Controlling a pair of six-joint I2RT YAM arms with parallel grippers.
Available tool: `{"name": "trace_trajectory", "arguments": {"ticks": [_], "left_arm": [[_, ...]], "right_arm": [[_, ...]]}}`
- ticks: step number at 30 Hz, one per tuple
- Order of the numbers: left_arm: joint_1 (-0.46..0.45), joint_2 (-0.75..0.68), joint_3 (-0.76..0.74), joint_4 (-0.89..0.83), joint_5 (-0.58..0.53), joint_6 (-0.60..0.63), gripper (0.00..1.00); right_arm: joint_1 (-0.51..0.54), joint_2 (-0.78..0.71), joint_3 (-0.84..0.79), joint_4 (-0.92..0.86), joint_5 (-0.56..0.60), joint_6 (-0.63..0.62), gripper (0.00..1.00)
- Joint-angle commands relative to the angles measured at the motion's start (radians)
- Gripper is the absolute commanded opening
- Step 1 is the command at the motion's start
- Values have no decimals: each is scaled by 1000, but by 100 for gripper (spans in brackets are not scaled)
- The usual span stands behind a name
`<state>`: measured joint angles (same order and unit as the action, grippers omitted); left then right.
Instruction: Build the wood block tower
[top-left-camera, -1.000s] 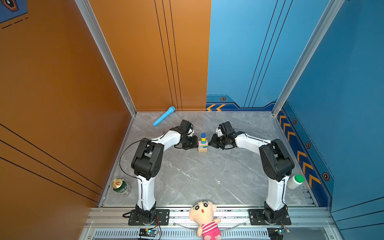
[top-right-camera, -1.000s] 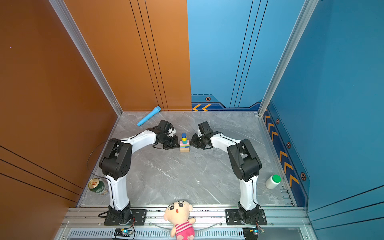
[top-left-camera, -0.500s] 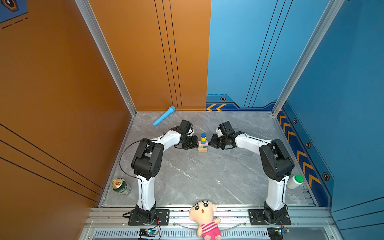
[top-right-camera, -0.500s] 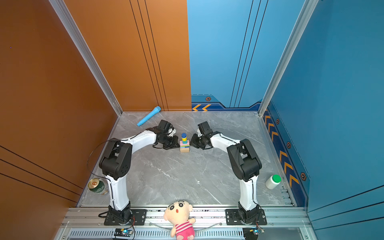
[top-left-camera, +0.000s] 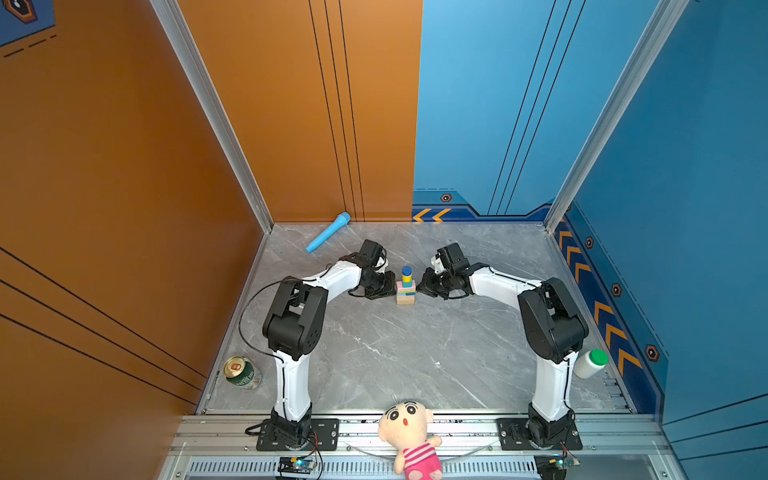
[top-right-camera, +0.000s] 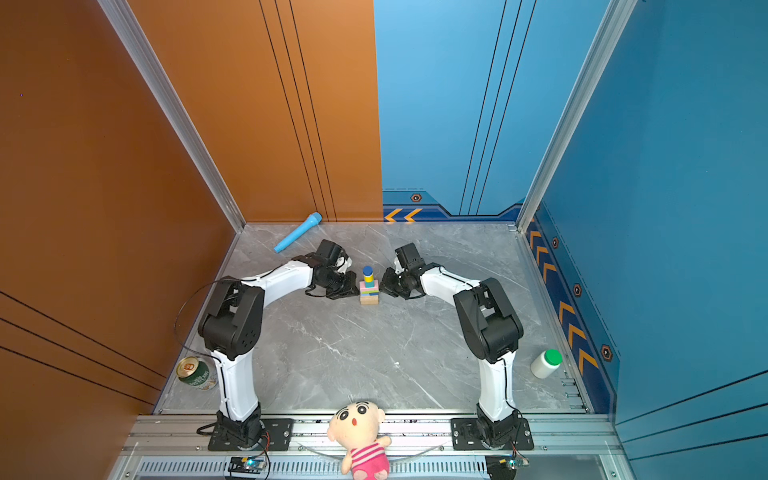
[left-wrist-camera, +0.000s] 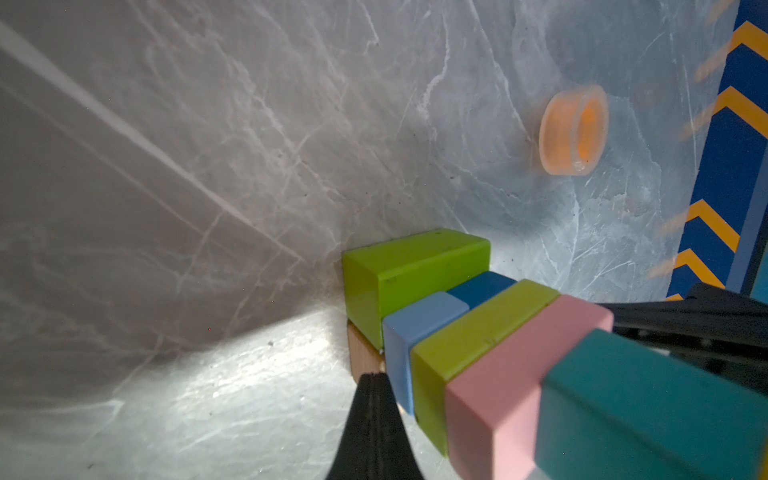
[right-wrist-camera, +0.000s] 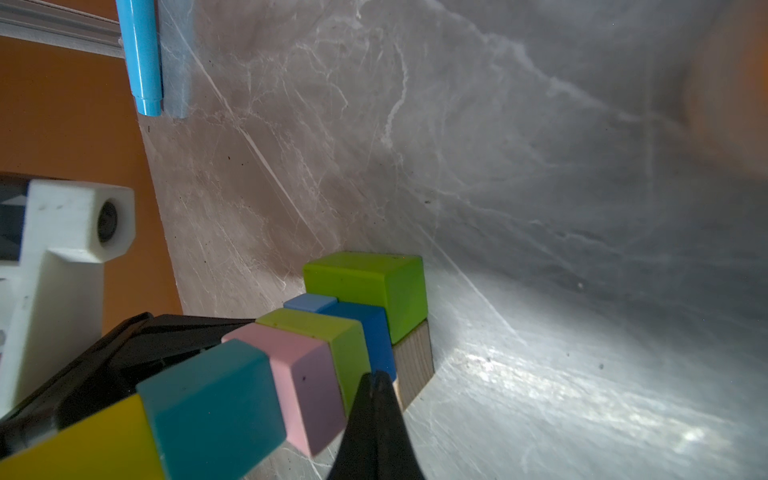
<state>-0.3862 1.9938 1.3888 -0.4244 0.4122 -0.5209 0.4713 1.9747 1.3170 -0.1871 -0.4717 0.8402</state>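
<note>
Here I am looking down at one wood block tower (top-left-camera: 406, 286) standing upright near the middle of the grey marble counter (top-left-camera: 395, 353), toward its back wall. Both top views are showing it (top-right-camera: 369, 287).

I am counting nine blocks in it. From the bottom up:
- one tan brick (left-wrist-camera: 361, 357)
- one lower lime green brick (left-wrist-camera: 415, 266), behind the tan one in the same layer
- one light blue cube (left-wrist-camera: 415, 328) and one dark blue cube (left-wrist-camera: 482, 284), sitting side by side
- one upper lime green brick (left-wrist-camera: 478, 332)
- one pink brick (left-wrist-camera: 519, 374)
- one teal cube (left-wrist-camera: 644, 407)
- one yellow cylinder (right-wrist-camera: 83, 444)
- one dark blue cylinder (top-left-camera: 407, 271), capping the top

Two arms are reaching in, one from each side. The left end effector (top-left-camera: 390, 287) is sitting low, just beside the tower's left face. The right end effector (top-left-camera: 420, 287) is sitting low, just beside its right face. So the tower is standing between the two. Each wrist view is showing its fingers pressed together into one black point, holding nothing, left (left-wrist-camera: 374, 382) and right (right-wrist-camera: 376, 386). Both points are aiming at the tower's lower layers. I cannot tell whether either tip is touching the wood.

Elsewhere I am counting:
- one light blue toy microphone (top-left-camera: 328, 232), lying near the back left corner
- one orange tape ring (left-wrist-camera: 573, 131), seen only in the wrist views
- one green drink can (top-left-camera: 243, 373), at the front left
- one white bottle (top-left-camera: 590, 363) with a green cap, at the front right
- one plush doll (top-left-camera: 409, 436), on the front rail
</note>
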Motion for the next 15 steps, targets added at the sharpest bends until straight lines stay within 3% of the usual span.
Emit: {"name": "trace_trajectory", "arguments": {"ticks": [1, 15], "left_arm": [[5, -27, 9, -34, 7, 13, 0], [7, -33, 6, -35, 5, 13, 0]], "right_arm": [[6, 16, 15, 11, -17, 16, 0], [6, 10, 11, 5, -15, 13, 0]]}}
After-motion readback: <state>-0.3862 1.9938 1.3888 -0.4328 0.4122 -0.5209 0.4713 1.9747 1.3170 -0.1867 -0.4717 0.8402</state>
